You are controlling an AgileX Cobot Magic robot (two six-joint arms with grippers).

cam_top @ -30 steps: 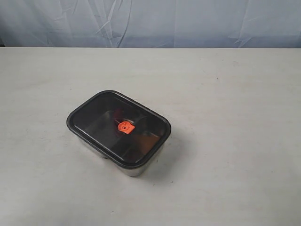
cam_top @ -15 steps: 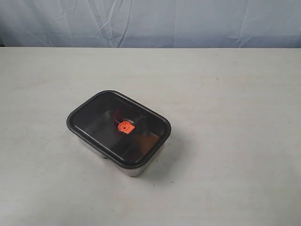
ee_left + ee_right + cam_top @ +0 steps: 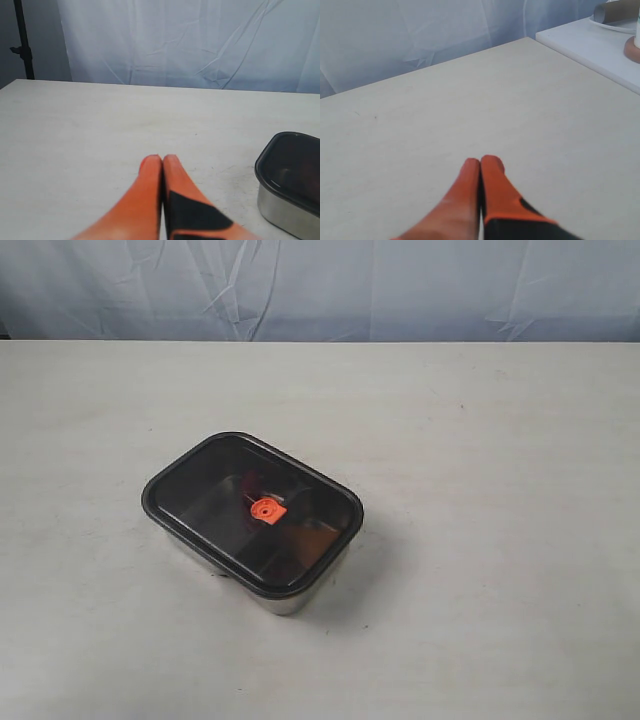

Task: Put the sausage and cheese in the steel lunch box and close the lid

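Nothing has shifted since a second ago: the box sits in the same spot with its cover on. Nearest each wrist camera, the left fingers [image 3: 150,172] are pressed together tip to tip with nothing between them, hanging above the tabletop [image 3: 500,490]. The right fingers [image 3: 469,175] are likewise closed flat against each other and hold nothing. Past the left pair, off to one side and well apart from them, stands the steel lunch box [image 3: 285,598], its shiny wall showing below the lid [image 3: 200,490], which lies seated on the rim all round. In the exterior view the box rests on the nearer left part of the tabletop, turned at an angle to its edges. A small orange valve [image 3: 265,509] sits at the middle of the lid. Through the dark plastic a dull red shape, the sausage [image 3: 249,484], shows just beyond the valve, inside the box; the cheese cannot be made out with certainty under the smoky cover. At the tabletop's far edge hangs a creased pale blue cloth [image 3: 400,290]. A black stand [image 3: 22,40] rises beside it in the left wrist view, and a white ledge [image 3: 600,45] lies past the tabletop's corner in the right wrist view
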